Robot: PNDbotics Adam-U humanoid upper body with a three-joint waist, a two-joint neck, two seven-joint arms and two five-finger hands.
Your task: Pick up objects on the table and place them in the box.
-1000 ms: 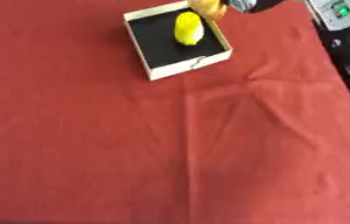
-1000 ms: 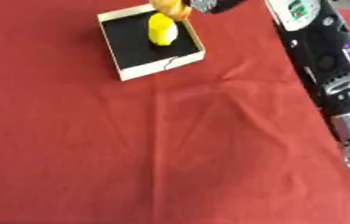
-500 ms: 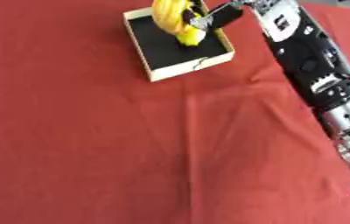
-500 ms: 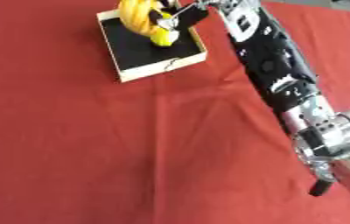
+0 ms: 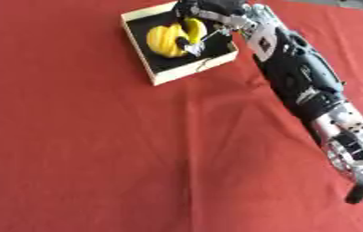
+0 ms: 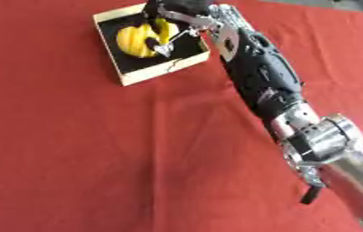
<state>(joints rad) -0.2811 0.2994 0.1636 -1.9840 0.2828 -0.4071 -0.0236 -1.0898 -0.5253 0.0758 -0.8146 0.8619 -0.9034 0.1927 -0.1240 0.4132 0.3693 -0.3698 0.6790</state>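
One robot hand (image 5: 204, 11), the right, is over the box (image 5: 154, 74) with fingers curled round the yellow croissant-like pastry (image 5: 171, 38), which sits inside it. Placing step under way. Next, likely: release and lift clear. Red cloth surface (image 5: 81, 154) otherwise bare; room unseen.

The desk (image 5: 81, 149) is covered in a matt red cloth with soft creases, one running down its middle. The box (image 5: 154, 76) has pale walls that look like bare wood or card and a flat matt black lining, and the yellow objects (image 5: 167, 40) inside it look smooth with a slight plastic-like sheen. The right hand (image 5: 204, 13) and its arm are mostly black, hard and faintly glossy, with thin bright metal rods at the fingers and a polished silver metal joint (image 6: 327, 136) lower down
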